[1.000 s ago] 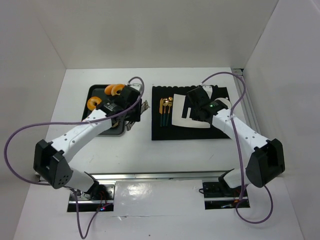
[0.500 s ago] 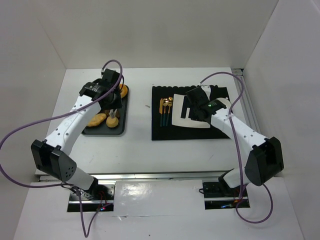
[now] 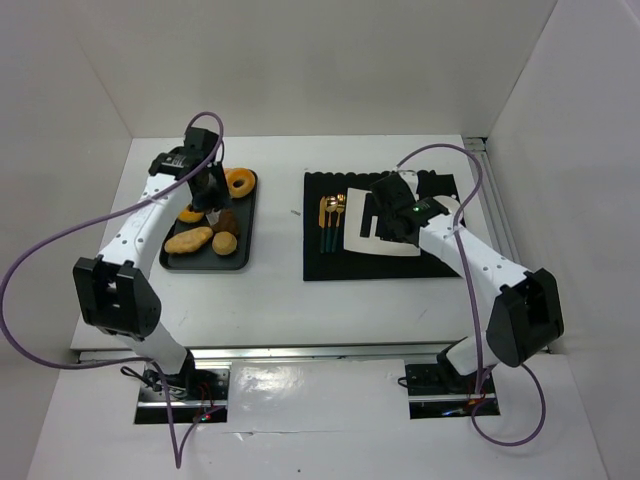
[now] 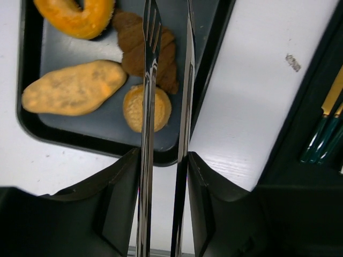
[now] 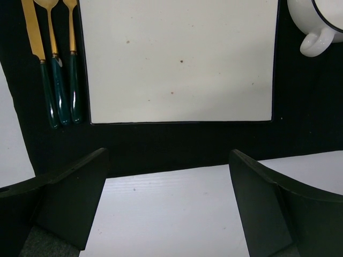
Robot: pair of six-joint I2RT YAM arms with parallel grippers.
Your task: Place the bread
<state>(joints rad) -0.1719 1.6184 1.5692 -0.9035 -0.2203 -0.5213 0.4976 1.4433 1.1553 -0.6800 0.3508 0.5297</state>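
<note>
Golden-orange bread (image 3: 239, 183) lies in the dark tray (image 4: 32, 115) at the left of the counter (image 4: 246, 107). One ring is in the tray's far right corner. A second ring (image 4: 75, 16) lies toward the left side, partly under the arm in the overhead view. Neither ring is on the white plate (image 5: 179, 59), which lies bare on the black mat (image 5: 177, 142).

Your left hand (image 4: 162, 158) is clamped on a pair of metal tongs (image 4: 151, 64). The tong arms stand slightly apart with nothing between them. They hang over the brown croissant (image 4: 170, 59) and the small bun (image 4: 128, 110), not over either ring. Your right hand (image 5: 169, 155) hovers above the near edge of the plate, its fingers wide apart and empty.

Assessment: the pickup is in hand and no ring is gripped yet. The next move calls for keeping the tongs at the croissant and closing them on it. Set one tong arm on either side of the croissant before closing. It may slip if you pinch it off centre.
</note>
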